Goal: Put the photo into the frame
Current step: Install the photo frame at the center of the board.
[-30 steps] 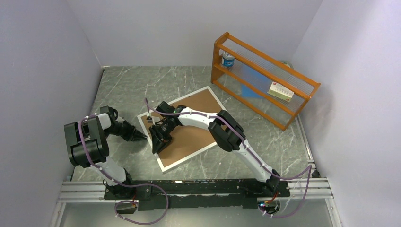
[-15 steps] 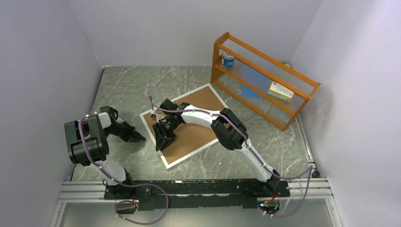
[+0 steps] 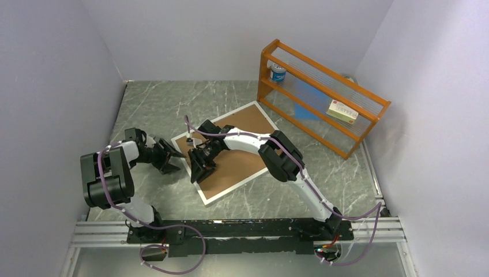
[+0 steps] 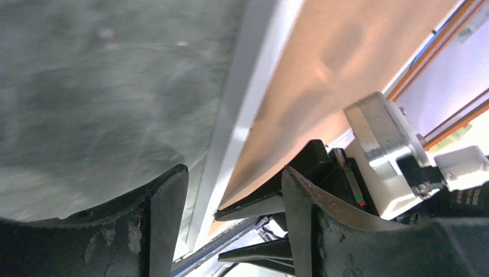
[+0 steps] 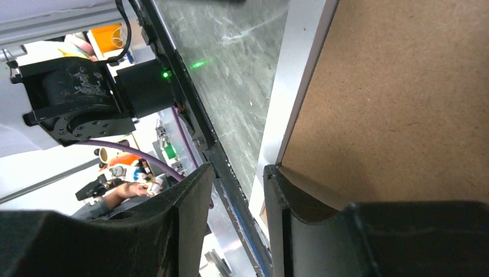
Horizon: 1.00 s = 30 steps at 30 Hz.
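The white frame (image 3: 236, 188) lies flat mid-table with a brown backing board (image 3: 230, 168) in its opening. The photo is hidden from every view. My right gripper (image 3: 199, 166) is at the frame's left side. In the right wrist view the right gripper (image 5: 239, 170) is open, one finger over the board (image 5: 398, 98), the other outside the white border (image 5: 297, 75). My left gripper (image 3: 172, 157) stands open just left of the frame. In the left wrist view the left gripper (image 4: 233, 173) faces the border (image 4: 242, 98) and the board, which lies flat under a right finger (image 4: 259, 202).
An orange wooden rack (image 3: 323, 98) stands at the back right, holding a small can (image 3: 278, 72) and a small box (image 3: 342, 111). Grey walls close in the marble table (image 3: 161, 104) on three sides. The arms' base rail (image 3: 242, 231) runs along the near edge.
My left gripper has opened wide and moved right, up to the frame's left edge. The frame and board have slid slightly to the right. The right jaws have parted a little.
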### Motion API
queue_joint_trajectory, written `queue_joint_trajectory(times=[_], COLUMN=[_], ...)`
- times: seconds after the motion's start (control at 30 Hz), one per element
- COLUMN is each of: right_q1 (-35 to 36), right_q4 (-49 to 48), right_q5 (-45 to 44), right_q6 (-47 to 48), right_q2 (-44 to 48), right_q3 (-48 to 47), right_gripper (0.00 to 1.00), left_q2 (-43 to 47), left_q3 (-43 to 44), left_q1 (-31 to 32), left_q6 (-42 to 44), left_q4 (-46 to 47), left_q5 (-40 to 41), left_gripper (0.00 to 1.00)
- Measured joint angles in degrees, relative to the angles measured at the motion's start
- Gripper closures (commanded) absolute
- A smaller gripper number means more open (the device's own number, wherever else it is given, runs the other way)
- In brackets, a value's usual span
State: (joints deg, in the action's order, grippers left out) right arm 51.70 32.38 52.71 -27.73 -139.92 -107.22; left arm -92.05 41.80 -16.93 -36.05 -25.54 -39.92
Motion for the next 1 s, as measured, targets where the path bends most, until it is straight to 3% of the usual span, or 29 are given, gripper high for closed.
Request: queue_joint_trajectory(times=[0.1,0.3,0.43,1.0], right_q1=[-0.3,-0.7,-1.5,-5.4], right_q4=[-0.5,-1.4,-2.0,-4.8], right_q5=[0.6,1.4,1.4,-2.7], right_q6=[-0.2,-0.6,-1.0,-2.5], right_q2=[0.0,0.1,0.7,4.7], right_q3=[0.3,1.0,2.6,9.4], right_gripper=[0.54,0.57,0.62,0.65], left_q2=[0.5,-5.6,-8.8,-9.0], left_q3=[0.1,4.1,6.9,9.3], left_q1=[2.8,7.3,8.0,9.7], left_q6=[0.4,0.7,0.6,0.7], left_q4=[1.3,-3.0,-7.2,-12.2], left_q5=[-0.3,0.7,1.9,6.5], left_gripper=[0.35,0.55,0.6,0.57])
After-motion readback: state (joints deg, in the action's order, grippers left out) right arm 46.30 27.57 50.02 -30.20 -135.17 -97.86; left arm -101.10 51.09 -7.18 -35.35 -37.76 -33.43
